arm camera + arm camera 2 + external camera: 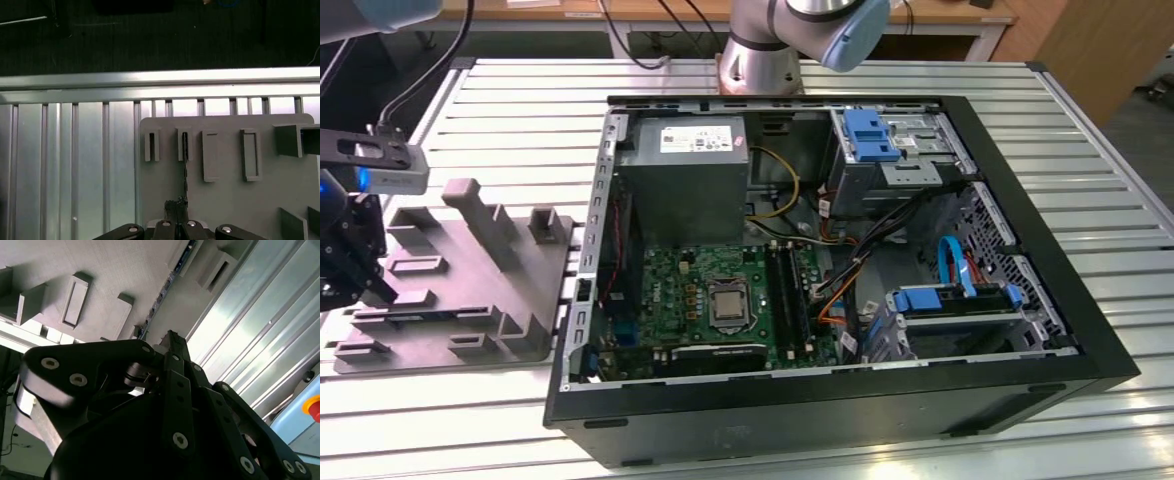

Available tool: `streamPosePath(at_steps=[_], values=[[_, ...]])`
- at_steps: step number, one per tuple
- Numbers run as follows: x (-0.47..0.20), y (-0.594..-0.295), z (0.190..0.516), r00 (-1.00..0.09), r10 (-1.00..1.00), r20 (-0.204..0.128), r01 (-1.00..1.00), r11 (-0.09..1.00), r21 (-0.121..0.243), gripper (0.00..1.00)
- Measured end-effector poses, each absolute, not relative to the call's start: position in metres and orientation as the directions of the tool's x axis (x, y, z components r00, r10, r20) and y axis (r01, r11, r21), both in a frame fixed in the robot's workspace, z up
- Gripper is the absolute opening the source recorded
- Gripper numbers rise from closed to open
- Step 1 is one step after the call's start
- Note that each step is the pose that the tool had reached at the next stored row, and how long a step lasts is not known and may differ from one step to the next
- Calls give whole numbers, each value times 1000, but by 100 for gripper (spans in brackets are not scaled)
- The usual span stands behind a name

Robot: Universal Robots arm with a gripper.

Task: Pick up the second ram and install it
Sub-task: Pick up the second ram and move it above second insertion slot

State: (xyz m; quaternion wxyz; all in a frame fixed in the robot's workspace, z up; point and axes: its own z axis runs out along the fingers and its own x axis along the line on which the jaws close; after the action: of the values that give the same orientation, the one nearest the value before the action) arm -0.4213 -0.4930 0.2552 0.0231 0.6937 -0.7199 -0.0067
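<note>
While upright in holder, second ram

Black gripper meets one end of the second ram, a thin dark memory board standing edge-on in a slotted grey plastic fixture on a ribbed aluminium table.

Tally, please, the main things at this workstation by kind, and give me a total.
Slatted metal table: 1
Open computer case: 1
Grey holder tray: 1
Ram board standing in the tray: 1
Gripper, over the ram board: 1
Total: 5
</note>
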Motion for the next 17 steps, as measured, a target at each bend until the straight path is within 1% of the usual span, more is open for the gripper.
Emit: streamPosePath(at_steps=[7,14,17], values=[[-421,-493,253,-52,-998,20,-998,53,41,10],[-421,-493,246,-145,-989,16,-989,145,40,10],[-421,-492,244,-168,-986,16,-985,169,41,10]])
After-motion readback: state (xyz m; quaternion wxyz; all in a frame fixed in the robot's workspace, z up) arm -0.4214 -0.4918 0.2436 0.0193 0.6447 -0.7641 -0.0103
